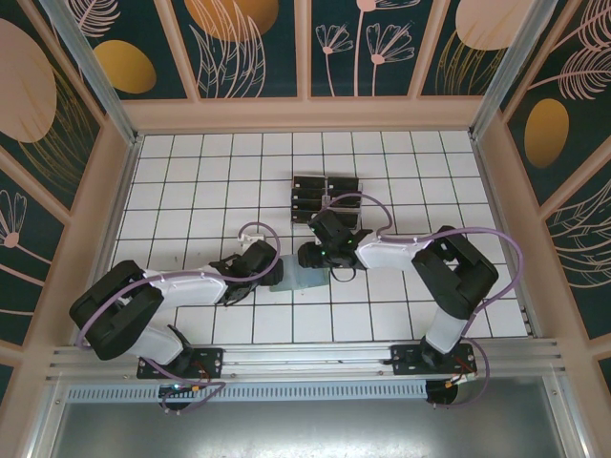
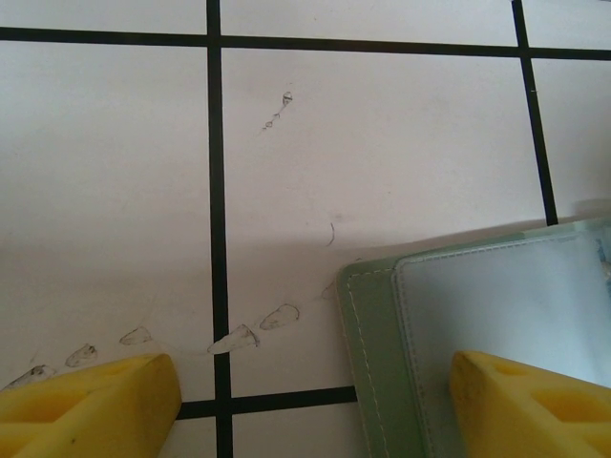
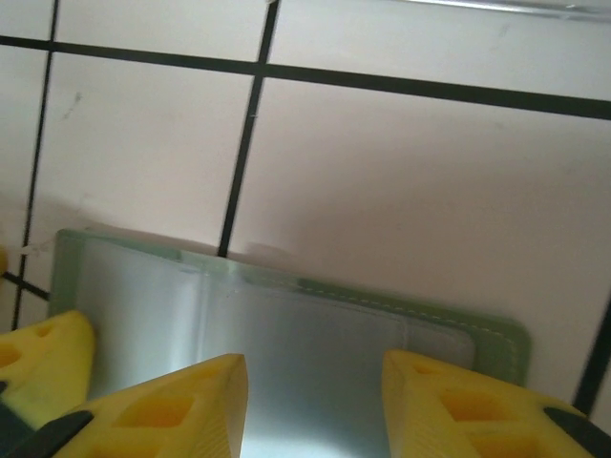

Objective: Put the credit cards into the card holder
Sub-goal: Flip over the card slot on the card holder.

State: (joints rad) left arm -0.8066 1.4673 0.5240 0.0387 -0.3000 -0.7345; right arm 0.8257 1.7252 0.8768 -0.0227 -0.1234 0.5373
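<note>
The sage-green card holder (image 1: 298,279) lies open and flat on the tiled floor between my two grippers. In the left wrist view its stitched corner (image 2: 382,324) reaches in between the fingers. My left gripper (image 2: 315,367) is open wide, one yellow fingertip (image 2: 520,401) resting on the holder's glossy inner face and the other over bare tile. My right gripper (image 3: 313,367) hovers open just above the card holder (image 3: 286,315) with nothing between its fingers. Several black credit cards (image 1: 307,198) stand further back.
The cards sit in a clear slotted rack (image 1: 326,212) behind the right gripper (image 1: 329,260), with the left gripper (image 1: 275,269) close beside it. The left gripper's finger (image 3: 38,367) shows at the left edge of the right wrist view. Wooden walls surround the floor.
</note>
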